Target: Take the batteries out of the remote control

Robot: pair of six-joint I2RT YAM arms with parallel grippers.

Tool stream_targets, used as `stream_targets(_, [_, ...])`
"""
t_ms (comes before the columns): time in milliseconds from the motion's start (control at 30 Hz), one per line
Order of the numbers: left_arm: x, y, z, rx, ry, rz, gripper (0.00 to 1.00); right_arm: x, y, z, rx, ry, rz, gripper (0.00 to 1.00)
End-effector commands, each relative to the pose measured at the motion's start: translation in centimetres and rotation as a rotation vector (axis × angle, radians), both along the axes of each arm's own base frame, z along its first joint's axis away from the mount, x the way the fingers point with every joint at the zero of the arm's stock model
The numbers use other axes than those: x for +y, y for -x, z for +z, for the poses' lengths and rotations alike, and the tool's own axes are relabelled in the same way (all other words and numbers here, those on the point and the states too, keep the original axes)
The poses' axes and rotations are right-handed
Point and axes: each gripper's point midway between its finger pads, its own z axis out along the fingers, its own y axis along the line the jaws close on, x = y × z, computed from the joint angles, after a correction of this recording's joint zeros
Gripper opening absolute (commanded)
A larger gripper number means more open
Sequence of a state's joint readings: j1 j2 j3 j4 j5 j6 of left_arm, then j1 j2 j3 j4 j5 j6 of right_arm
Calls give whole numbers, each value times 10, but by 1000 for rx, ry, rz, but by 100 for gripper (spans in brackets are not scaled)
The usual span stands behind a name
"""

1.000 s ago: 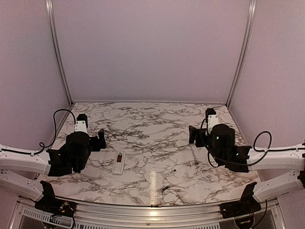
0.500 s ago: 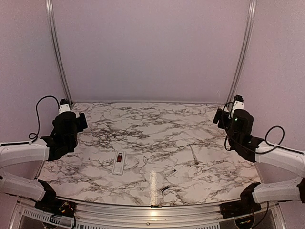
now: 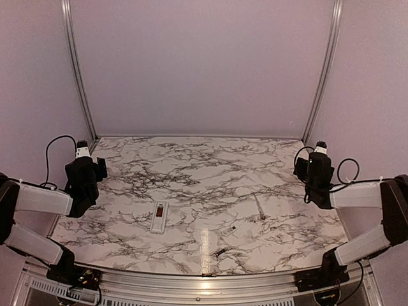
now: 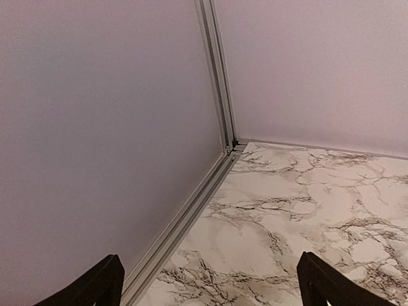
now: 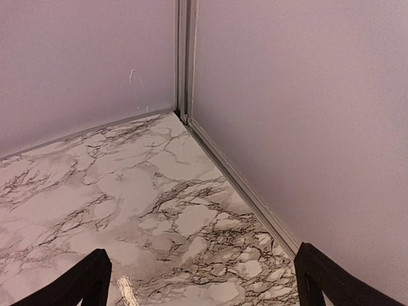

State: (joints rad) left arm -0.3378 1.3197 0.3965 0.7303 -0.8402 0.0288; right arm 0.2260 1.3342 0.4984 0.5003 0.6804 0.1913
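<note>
The white remote control (image 3: 159, 217) lies flat on the marble table (image 3: 204, 166), left of centre, with a dark and red recess facing up. Two tiny dark cylinders, the batteries, lie apart from it: one (image 3: 233, 227) is to its right, the other (image 3: 220, 252) is near the front edge. My left gripper (image 3: 100, 167) is drawn back at the left wall, far from the remote. In the left wrist view (image 4: 210, 271) it is open and empty. My right gripper (image 3: 303, 163) is drawn back at the right wall, open and empty in the right wrist view (image 5: 201, 258).
A thin grey rod (image 3: 259, 207) lies right of centre. A pale bright streak (image 3: 204, 248) runs toward the front edge. Purple walls with metal corner posts (image 4: 220, 95) (image 5: 185, 64) close in the table on three sides.
Both arms have swung back from over the table's middle to the side walls, the grippers now facing the back corners. The remote, batteries and rod have not moved.
</note>
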Motion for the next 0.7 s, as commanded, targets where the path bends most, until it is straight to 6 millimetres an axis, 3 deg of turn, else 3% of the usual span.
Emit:
stream_targets(0, [1,-13,7,-60,-18,-35,99,-8,-5,20,-105,39,-14,98])
stream_targets(167, [2,-28,-4,-49,28,-101,99,-8,7,3,-155,140,28,98])
stream_targets(400, [32,-36,-19,-85,123,-79,99,-1,3,4,-181,170,123,98])
stream_targets(500, [31,-38,-21,-75,127,-88,99,-9,6,2,-251,141,165,98])
stream_targets(667, [22,-43,-24,-50,120,-142,99,-2,1,-4,-233,132,227,99])
